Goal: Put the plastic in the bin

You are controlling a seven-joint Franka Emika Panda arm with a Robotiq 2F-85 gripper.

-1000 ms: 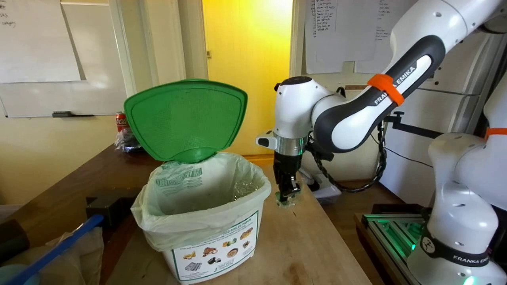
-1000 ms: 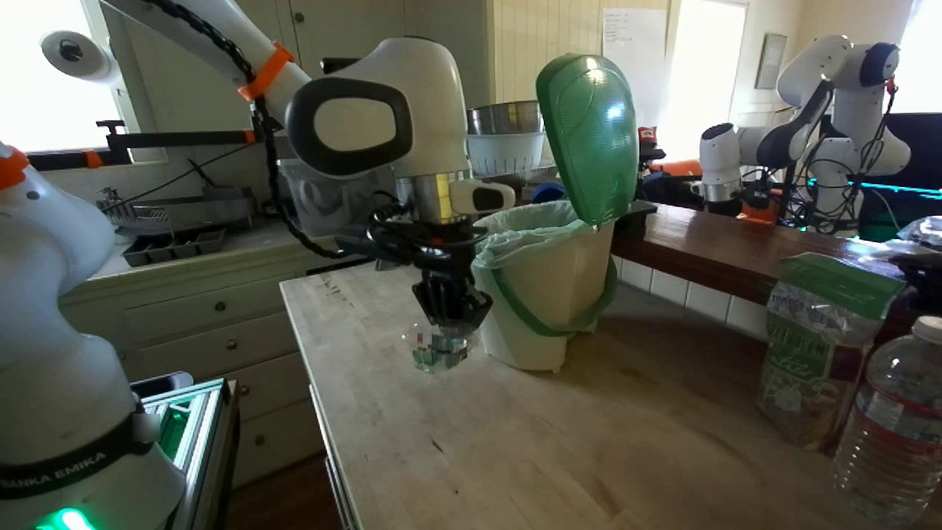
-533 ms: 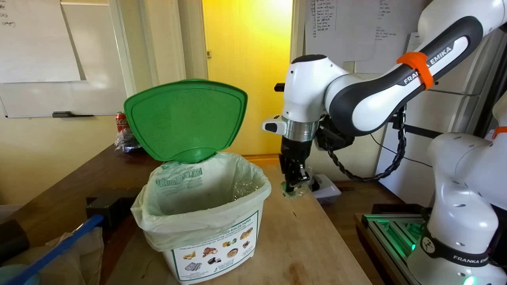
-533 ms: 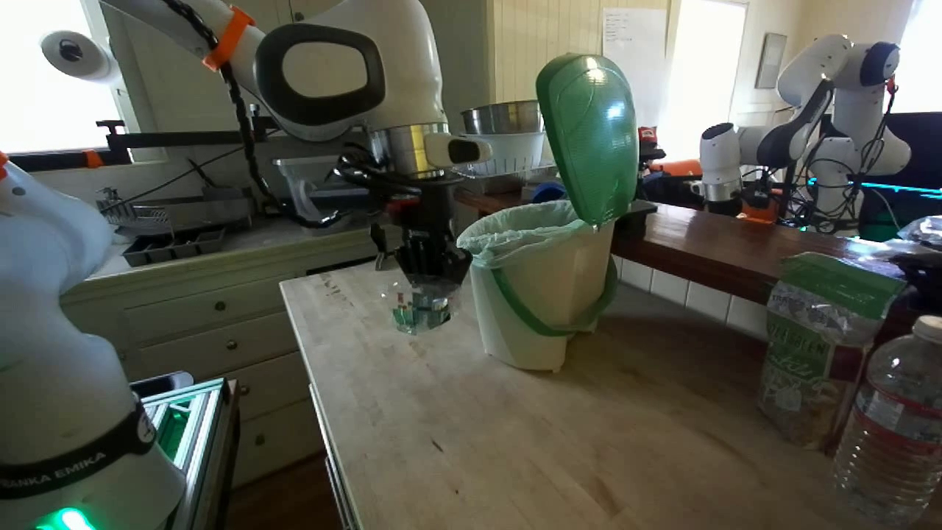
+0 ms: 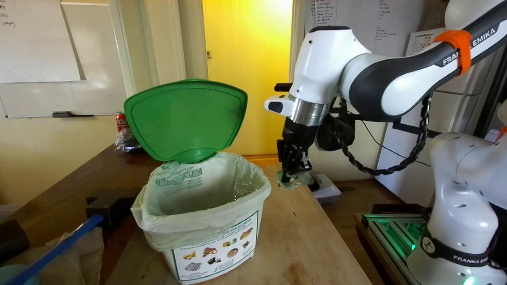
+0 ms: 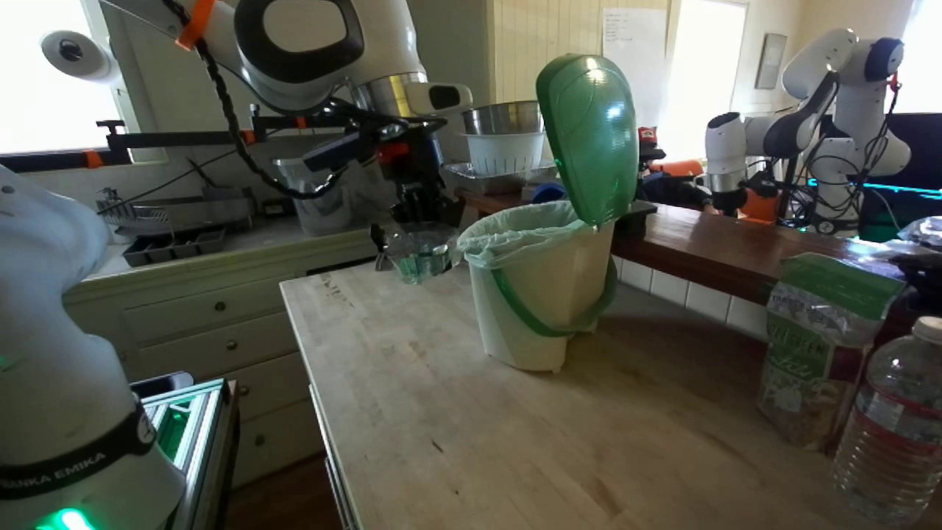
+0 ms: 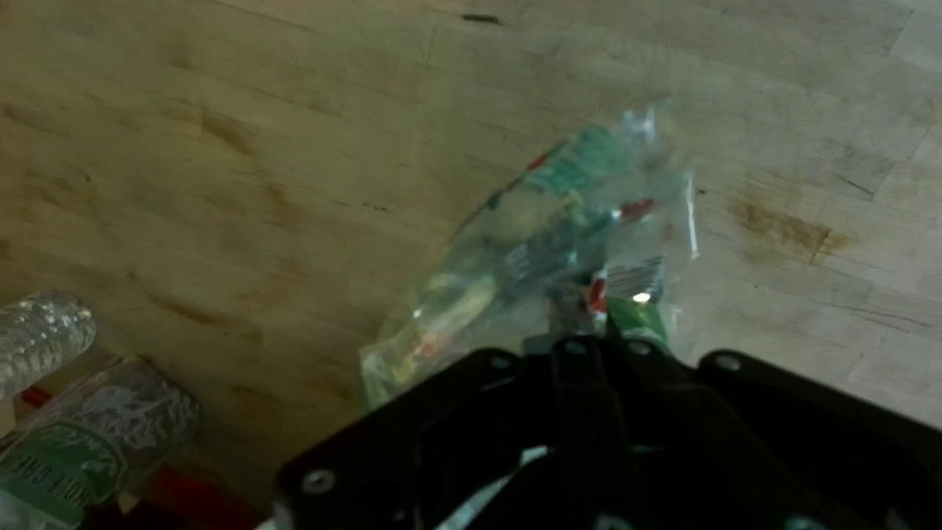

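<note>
The plastic is a clear, crumpled wrapper with green and red print; it shows in both exterior views [image 5: 295, 182] [image 6: 421, 259] and the wrist view [image 7: 544, 228]. My gripper [image 7: 603, 340] is shut on it, with most of the wrapper spread out past the fingertips. In an exterior view the gripper [image 5: 292, 176] hangs tilted, above the wooden table and to the right of the bin. The white bin [image 5: 198, 231] has a pale green liner and its green lid [image 5: 190, 118] stands up, open. The bin also shows in an exterior view [image 6: 526, 316], with the wrapper near its rim.
Some clear crinkled plastic [image 5: 244, 190] lies inside the bin. A bag with a green top [image 6: 824, 353] and a water bottle [image 6: 894, 419] stand at the table's side. A dark raised ledge [image 6: 699, 243] runs behind the bin. A blue handle [image 5: 59, 249] sticks up in front.
My gripper has risen with the wrapper in it, first shifting away from the bin in an exterior view, then mainly upward. The wrist has tilted. The bin has not moved.
</note>
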